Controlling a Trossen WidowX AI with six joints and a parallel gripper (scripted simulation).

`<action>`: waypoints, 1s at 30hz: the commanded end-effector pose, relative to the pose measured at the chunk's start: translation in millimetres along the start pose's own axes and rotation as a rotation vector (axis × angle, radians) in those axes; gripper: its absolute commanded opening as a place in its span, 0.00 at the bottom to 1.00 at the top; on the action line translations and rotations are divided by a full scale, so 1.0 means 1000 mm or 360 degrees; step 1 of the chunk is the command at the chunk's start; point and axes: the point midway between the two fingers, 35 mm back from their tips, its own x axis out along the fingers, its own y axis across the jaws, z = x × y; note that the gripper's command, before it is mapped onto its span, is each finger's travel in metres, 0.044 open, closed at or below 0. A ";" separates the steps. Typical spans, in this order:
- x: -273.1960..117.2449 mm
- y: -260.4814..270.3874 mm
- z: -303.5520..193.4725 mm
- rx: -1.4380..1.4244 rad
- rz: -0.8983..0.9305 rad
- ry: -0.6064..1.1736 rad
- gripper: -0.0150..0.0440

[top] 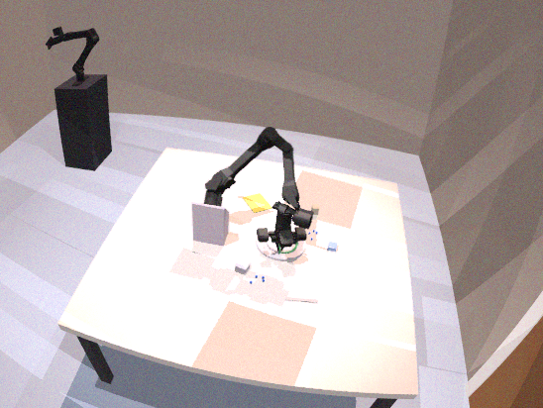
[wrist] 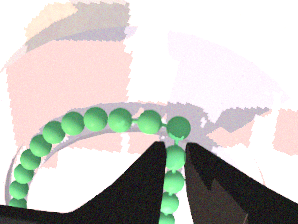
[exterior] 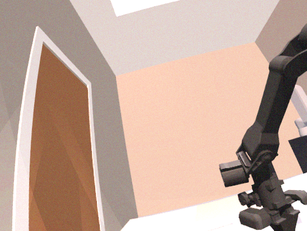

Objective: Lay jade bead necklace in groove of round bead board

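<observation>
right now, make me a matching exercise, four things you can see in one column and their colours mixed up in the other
Things
1. bead necklace
2. thin sheet
3. small scattered dots
4. door panel

Colours
A. brown
B. dark blue
C. green
D. yellow

Right pairs: 1-C, 2-D, 3-B, 4-A
</observation>
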 end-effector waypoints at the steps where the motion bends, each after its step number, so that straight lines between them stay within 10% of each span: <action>1: 0.000 0.000 0.000 -0.0001 0.0000 0.0000 0.25; 30: -0.006 -0.013 0.007 0.0015 -0.0004 0.0008 0.25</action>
